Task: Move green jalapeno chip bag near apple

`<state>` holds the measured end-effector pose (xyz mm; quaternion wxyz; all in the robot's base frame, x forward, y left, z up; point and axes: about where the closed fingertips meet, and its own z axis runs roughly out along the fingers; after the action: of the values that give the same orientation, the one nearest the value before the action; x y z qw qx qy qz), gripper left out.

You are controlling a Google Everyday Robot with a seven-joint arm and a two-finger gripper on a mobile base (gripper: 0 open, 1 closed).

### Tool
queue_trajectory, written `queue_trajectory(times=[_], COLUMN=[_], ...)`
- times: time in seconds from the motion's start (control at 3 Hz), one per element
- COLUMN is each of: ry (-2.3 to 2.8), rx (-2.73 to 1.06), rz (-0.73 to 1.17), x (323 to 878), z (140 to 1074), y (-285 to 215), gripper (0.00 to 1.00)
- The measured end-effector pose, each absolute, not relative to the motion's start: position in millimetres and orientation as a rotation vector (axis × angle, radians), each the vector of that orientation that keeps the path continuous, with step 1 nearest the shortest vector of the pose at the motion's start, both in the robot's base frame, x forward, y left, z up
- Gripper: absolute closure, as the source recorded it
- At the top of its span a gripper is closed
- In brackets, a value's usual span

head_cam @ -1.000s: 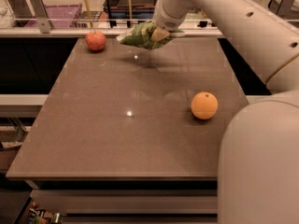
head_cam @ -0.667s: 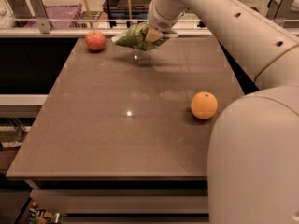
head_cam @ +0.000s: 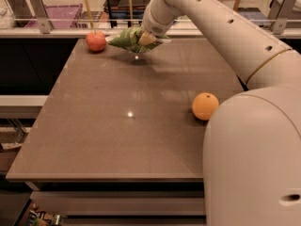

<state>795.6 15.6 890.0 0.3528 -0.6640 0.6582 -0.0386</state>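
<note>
The green jalapeno chip bag [head_cam: 128, 38] is a crumpled light-green foil bag held a little above the far part of the brown table [head_cam: 117, 126]. My gripper [head_cam: 146, 37] is shut on the bag's middle, with the white arm reaching in from the right. The apple [head_cam: 96, 41], small, round and red, sits on the table's far left corner, just left of the bag's left tip. A small shadow lies on the table under the bag.
An orange citrus fruit [head_cam: 205, 106] sits at the table's right side, close to my arm's large white shell [head_cam: 254, 159]. A railing with a purple crate [head_cam: 61, 15] runs behind the table's far edge.
My gripper has carried the bag to the left along the far edge, and its left tip is closer to the apple. The apple and the orange have not moved.
</note>
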Motion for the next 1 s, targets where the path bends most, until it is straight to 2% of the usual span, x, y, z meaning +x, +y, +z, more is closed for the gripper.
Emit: queue_trajectory(times=[0.67,1.0], ry=[1.738,1.738], rx=[-1.657,-1.662], rz=[0.019,0.021], x=[807.2,807.1], z=[861.1,858.6], y=[28.2,29.9], gripper=[1.0,0.82])
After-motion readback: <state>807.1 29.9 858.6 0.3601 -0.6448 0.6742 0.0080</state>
